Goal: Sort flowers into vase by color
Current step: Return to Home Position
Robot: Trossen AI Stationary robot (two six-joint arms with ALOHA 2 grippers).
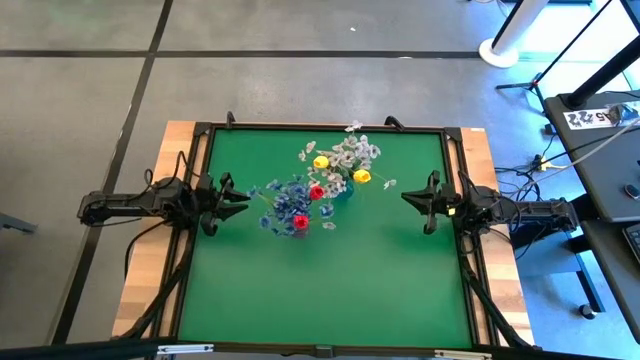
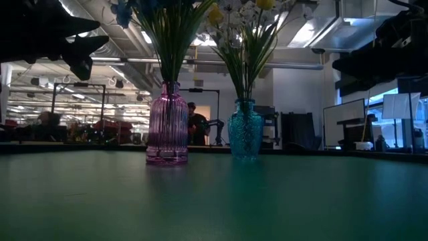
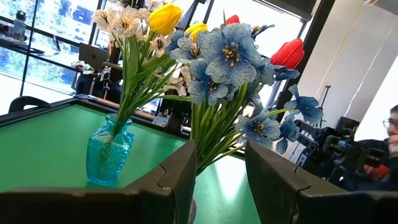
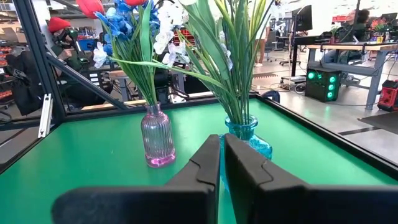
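Two vases stand on their bases mid-table. A pink ribbed vase (image 2: 167,127) holds blue sprays and red buds (image 1: 290,205). A teal vase (image 2: 245,130) to its far right holds yellow buds and white sprays (image 1: 340,160). All the flowers in view stick into these vases by their green stems. My left gripper (image 1: 243,197) hovers at the table's left edge, open, pointing level at the blue flowers (image 3: 227,59) with nothing between its fingers. At the right edge my right gripper (image 1: 405,197) is shut and empty, and points level at the vases (image 4: 157,138).
A black frame (image 1: 330,127) borders the green mat, with wooden table edges and cables outside it. Bare green mat (image 1: 330,290) stretches from the vases to the near edge. A person (image 3: 388,140) sits beyond the table.
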